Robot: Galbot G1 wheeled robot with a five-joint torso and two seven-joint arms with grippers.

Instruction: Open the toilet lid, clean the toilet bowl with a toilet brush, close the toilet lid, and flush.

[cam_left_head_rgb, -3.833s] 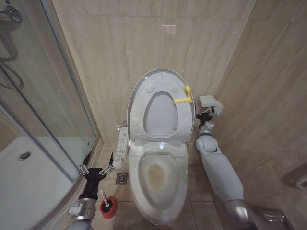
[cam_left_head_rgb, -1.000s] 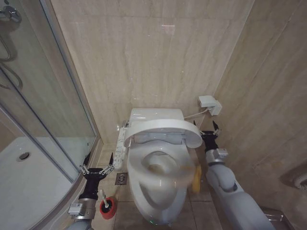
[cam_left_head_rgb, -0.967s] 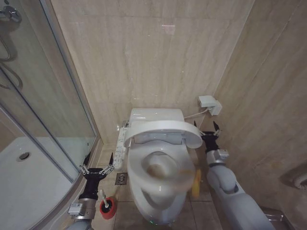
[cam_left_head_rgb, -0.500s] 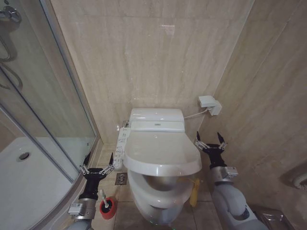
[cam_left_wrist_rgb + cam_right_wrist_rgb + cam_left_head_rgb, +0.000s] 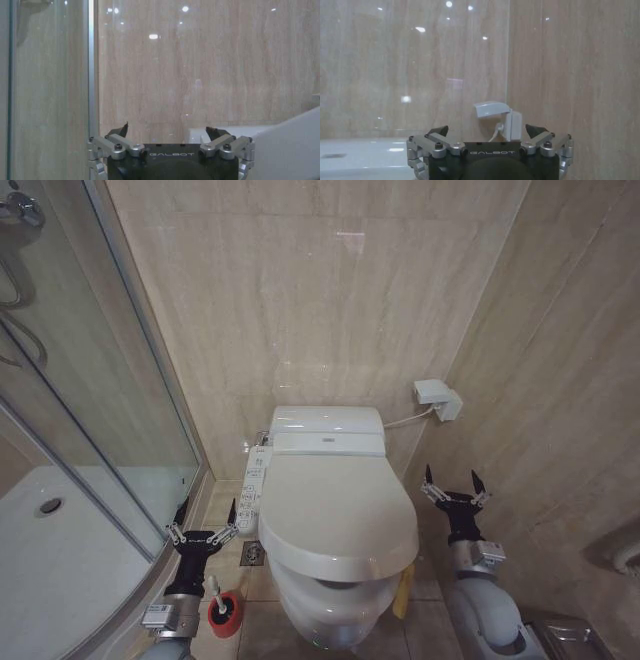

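Right hand (image 5: pixel 453 493) — fingers spread wide and holding nothing — stood upright just beside the right flank of the toilet, between it and the side wall, clear of the toilet lid (image 5: pixel 338 510). Left hand (image 5: pixel 201 527), likewise spread and empty, hung low by the shower screen (image 5: pixel 90 410), just behind the toilet brush (image 5: pixel 217 600), whose white handle rose from its red cup holder (image 5: pixel 226 618) on the floor. The lid was nearly down over the seat, still sinking, covering the toilet bowl (image 5: pixel 330 620), of which only the outer front showed beneath the lid's edge; a yellow strap (image 5: pixel 403 592) hung at the seat's right side. The control panel (image 5: pixel 252 488) ran along the toilet's left flank.

Judged from this layout, the closing step appeared nearly complete and the flush was the step to come. With the brush seated in its holder, no further scrubbing seemed intended. The next move would call for finding the flush control — its place could not be told from these views, though the button-covered panel on the left was a likely candidate — and pressing it with one fingertip. That would favour the left hand, which was nearer the panel. In the right wrist view the right hand (image 5: pixel 489 132) faced the wall box (image 5: pixel 501 118) and its cable.
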